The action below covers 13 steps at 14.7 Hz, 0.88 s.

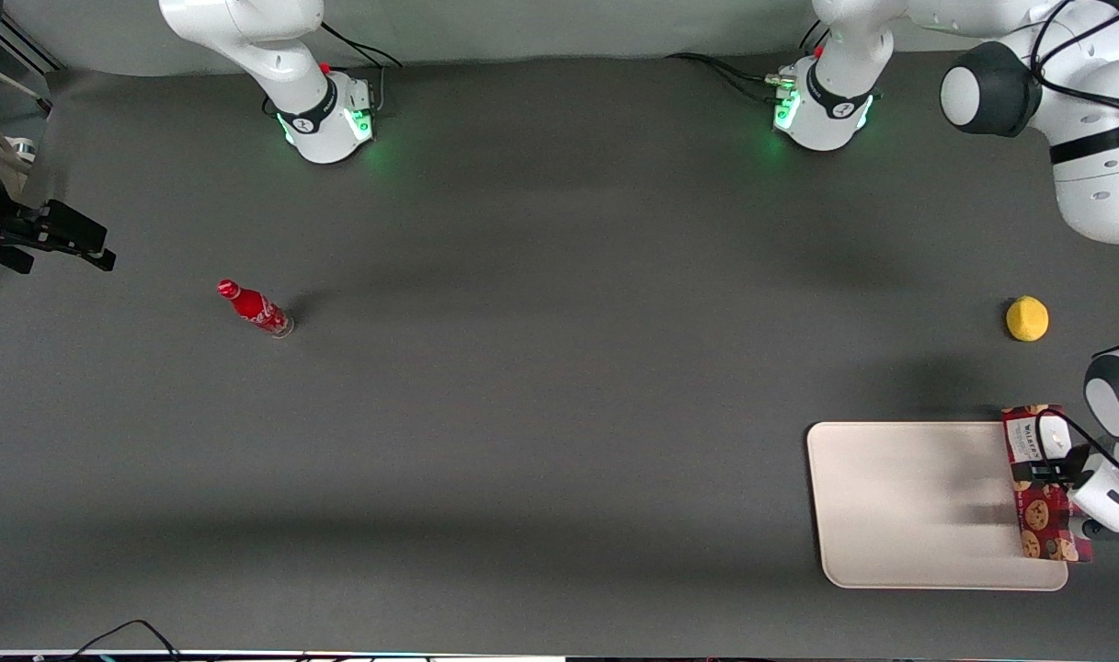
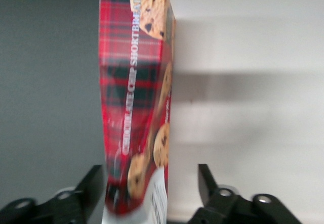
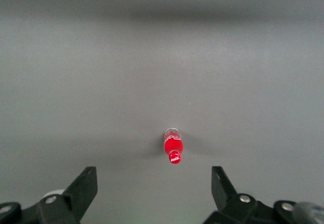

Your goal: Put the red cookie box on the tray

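The gripper (image 1: 1044, 472) sat at the front view's lower right, fingers spread around the cookie box (image 1: 1040, 478) at the tray (image 1: 908, 501) edge. The wrist view showed one finger (image 2: 93, 186) touching, the other apart.

Red cookie box (image 2: 135, 102): red-and-dark-green tartan, white lettering along its side, tan cookies with dark chips, white label at one end. Tray (image 1: 908, 501): plain cream-white. Gripper (image 2: 152, 191): black fingers on a white arm, at the box's label end. Table (image 1: 522, 386): dark grey. Bottle (image 1: 256, 309): red. Round fruit (image 1: 1027, 319): yellow.
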Each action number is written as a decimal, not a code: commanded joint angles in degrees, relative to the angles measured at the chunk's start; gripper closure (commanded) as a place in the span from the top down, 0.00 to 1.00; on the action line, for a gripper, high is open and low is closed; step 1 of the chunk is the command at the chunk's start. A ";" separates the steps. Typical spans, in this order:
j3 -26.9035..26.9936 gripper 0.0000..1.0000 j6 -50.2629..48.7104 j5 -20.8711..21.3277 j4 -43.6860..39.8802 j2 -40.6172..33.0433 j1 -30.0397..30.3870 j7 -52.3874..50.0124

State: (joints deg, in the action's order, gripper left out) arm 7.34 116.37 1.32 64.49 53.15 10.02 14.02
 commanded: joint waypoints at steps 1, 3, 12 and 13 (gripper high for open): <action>0.57 1.00 -13.85 -0.52 -0.86 -8.66 -1.14 1.18; 0.66 1.00 -20.36 -0.70 -0.68 -14.10 -2.28 1.18; 0.66 1.00 -36.40 -0.61 18.68 -43.79 -11.86 -2.68; 0.66 1.00 -34.56 -0.61 24.48 -48.79 -12.39 -4.34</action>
State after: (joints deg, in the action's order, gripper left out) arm 7.23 77.50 1.06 69.63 19.53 0.08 12.58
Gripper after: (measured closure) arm 0.000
